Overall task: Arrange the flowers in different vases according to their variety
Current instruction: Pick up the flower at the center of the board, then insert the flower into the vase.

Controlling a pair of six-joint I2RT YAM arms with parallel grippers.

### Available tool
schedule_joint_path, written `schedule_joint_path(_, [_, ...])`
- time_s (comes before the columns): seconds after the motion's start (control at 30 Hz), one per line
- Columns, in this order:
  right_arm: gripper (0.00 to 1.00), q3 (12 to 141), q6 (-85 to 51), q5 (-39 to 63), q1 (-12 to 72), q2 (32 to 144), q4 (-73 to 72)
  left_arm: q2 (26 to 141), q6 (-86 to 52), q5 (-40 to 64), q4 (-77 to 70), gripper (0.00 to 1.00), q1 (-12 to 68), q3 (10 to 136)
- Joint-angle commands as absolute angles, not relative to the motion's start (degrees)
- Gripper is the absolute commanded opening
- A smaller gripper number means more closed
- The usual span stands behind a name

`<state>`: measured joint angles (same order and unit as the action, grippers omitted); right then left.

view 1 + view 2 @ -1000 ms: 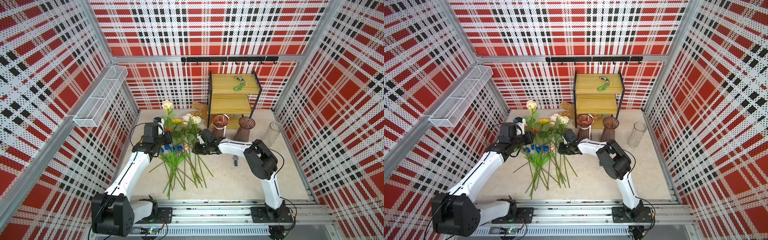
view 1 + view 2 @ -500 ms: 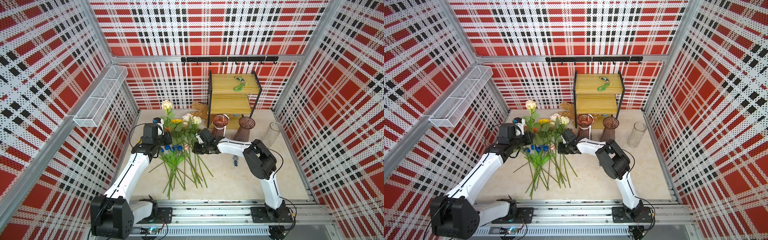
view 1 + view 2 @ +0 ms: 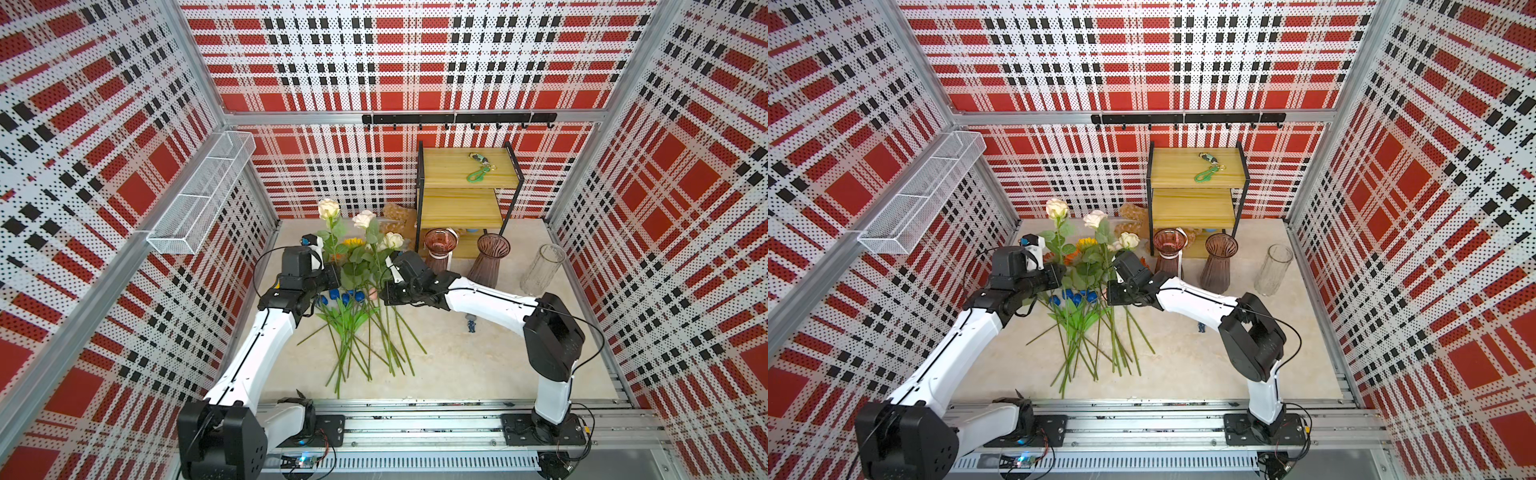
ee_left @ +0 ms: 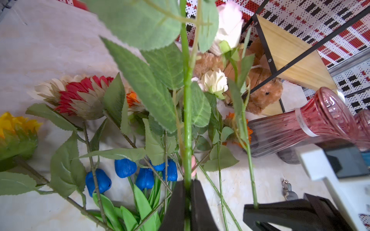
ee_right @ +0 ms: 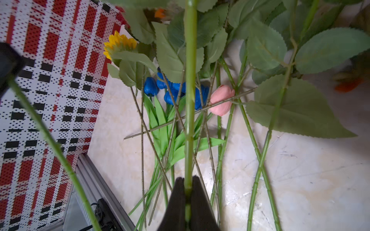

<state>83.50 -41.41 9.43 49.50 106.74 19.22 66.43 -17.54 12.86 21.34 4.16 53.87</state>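
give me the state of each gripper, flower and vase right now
tall rose, held upright
middle rose, held upright
third rose, not held
left gripper, shut on tall rose stem
right gripper, shut on middle rose stem
blue tulips, lying flat
pink tulip, lying flat
sunflowers, lying flat
pink ribbed vase, upright, empty
brown ribbed vase, upright, empty
clear vase, upright, empty
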Motion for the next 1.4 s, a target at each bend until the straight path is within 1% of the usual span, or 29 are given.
schedule_joint_path(0.0, [0.00,82.8,-38.3,5.1,50.1,101.4,20.6,64.4,-17.5,11.9,21.1,0.00,3.3,56.2])
schedule_joint_path(0.17, [0.00,85.8,-31.1,-1.7,50.1,94.8,21.7,63.5,-18.4,11.5,21.1,0.00,3.2,56.3])
schedule_joint_path(0.33, [0.00,88.3,-23.1,-10.6,50.2,88.9,20.4,62.6,-19.7,11.1,20.3,0.00,3.1,55.8])
schedule_joint_path(0.47, [0.00,86.5,-15.0,-18.6,50.1,85.8,14.1,62.0,-20.8,11.3,18.3,0.00,3.3,55.3])
schedule_joint_path(0.6, [0.00,87.3,-6.9,-22.3,49.0,84.8,8.4,61.7,-20.8,11.3,16.8,0.00,3.7,55.4])
schedule_joint_path(0.7, [0.00,87.7,-3.2,-22.6,47.2,84.4,4.0,61.5,-20.8,11.1,16.3,0.00,4.2,55.5])
schedule_joint_path(0.83, [0.00,87.2,-0.9,-22.1,42.8,84.5,-1.4,60.9,-20.8,10.5,15.2,0.00,4.8,55.0])
schedule_joint_path(0.93, [0.00,85.9,-0.2,-19.7,39.7,84.9,-6.5,60.8,-22.5,9.6,14.8,0.00,5.4,55.0])
schedule_joint_path(1.2, [0.00,90.3,0.3,-16.9,35.4,89.1,-9.1,61.1,-23.0,8.4,14.8,0.00,6.5,55.2])
schedule_joint_path(1.37, [0.00,87.6,0.3,-16.3,33.6,90.4,-14.3,61.1,-23.2,7.7,14.8,0.00,6.9,55.4])
